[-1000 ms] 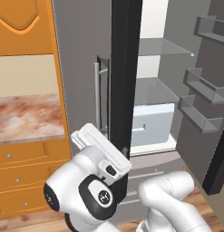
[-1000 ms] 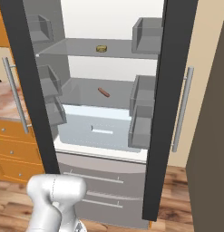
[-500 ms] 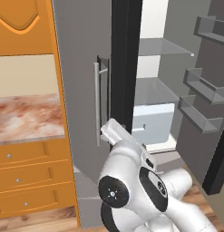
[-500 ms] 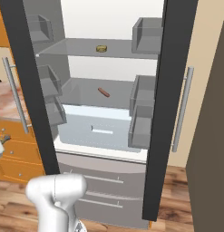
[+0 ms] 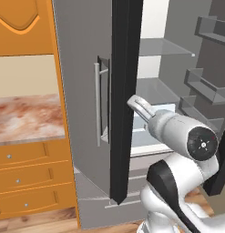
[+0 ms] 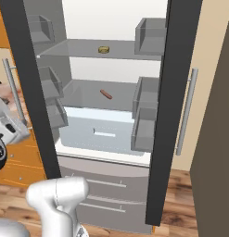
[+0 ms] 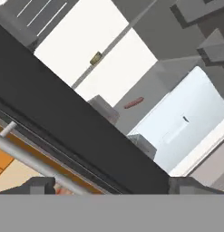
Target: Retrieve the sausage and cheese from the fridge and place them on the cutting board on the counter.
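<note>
1. The fridge [image 6: 111, 139] stands with both doors open, its white interior, glass shelves and pale drawer [image 6: 98, 135] exposed.
2. The sausage [image 6: 105, 94] lies on the middle shelf, above the drawer, well apart from the door bins on either side.
3. A small yellowish piece, probably the cheese [image 6: 104, 49], sits on the upper shelf, above the sausage; it is too small to tell for sure.
4. In the hand view the fingers [image 7: 111, 185] are spread wide and hold nothing; they sit at the dark edge of the fridge's left door, with the sausage [image 7: 133, 103] far ahead.
5. The desk [image 5: 27, 120] lies left of the fridge, over orange drawers.
</note>
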